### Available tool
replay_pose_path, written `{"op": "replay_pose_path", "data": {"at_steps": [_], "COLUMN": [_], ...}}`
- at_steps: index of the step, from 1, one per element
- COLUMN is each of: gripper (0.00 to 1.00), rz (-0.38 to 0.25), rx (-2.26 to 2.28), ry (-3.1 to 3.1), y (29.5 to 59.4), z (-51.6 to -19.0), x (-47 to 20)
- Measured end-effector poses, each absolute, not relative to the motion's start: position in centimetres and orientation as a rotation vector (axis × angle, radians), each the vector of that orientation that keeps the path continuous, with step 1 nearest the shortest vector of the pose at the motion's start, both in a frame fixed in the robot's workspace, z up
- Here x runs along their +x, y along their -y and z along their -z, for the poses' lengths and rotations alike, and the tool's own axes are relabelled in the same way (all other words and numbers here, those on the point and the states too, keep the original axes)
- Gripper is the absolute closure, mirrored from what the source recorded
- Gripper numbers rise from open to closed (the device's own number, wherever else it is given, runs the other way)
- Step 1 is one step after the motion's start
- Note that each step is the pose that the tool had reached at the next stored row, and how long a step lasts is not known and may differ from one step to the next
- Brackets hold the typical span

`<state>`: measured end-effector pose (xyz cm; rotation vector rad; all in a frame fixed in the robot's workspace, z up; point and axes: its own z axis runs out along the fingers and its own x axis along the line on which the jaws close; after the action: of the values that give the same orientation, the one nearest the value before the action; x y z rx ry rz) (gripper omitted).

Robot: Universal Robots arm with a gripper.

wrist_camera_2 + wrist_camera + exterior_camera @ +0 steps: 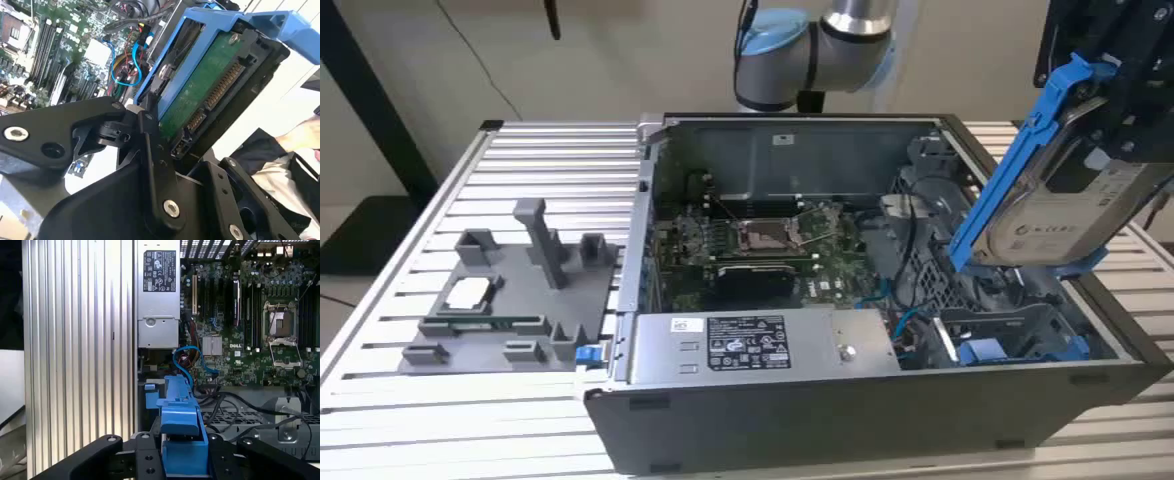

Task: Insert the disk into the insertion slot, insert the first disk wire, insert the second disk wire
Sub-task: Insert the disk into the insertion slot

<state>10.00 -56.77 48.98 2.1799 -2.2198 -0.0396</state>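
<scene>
Now the gripper [182, 452] pinches the tilted disk [1061, 215]; the slot [1014, 335] sits at its 6 o'clock, so squaring them likely matters most.

Bright, even light glares off the ribbed table [75, 340].

Robotics lab bench, slotted aluminium table [414, 420], opened computer case [854, 425] (motherboard [761, 240] bare), robot arm [814, 45]

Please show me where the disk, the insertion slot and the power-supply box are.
the disk [1057, 228], exterior view, on its white label.
the insertion slot [1003, 323], exterior view, on its grey wall.
the power-supply box [834, 330], exterior view, on its bare grey top.
</scene>
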Motion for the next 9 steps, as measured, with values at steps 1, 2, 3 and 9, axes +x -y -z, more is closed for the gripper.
{"op": "replay_pose_path", "data": {"at_steps": [1,2,3,9], "gripper": [0.67,0.67,0.67,0.67], "rz": [0.040,0.040,0.039,0.039], "rx": [2.180,2.180,2.180,2.180], "ry": [2.220,2.220,2.220,2.220], "y": [56.77,56.77,56.76,56.77], "z": [-48.98,-48.98,-48.98,-48.98], "x": [10.01,10.01,10.00,10.00]}}
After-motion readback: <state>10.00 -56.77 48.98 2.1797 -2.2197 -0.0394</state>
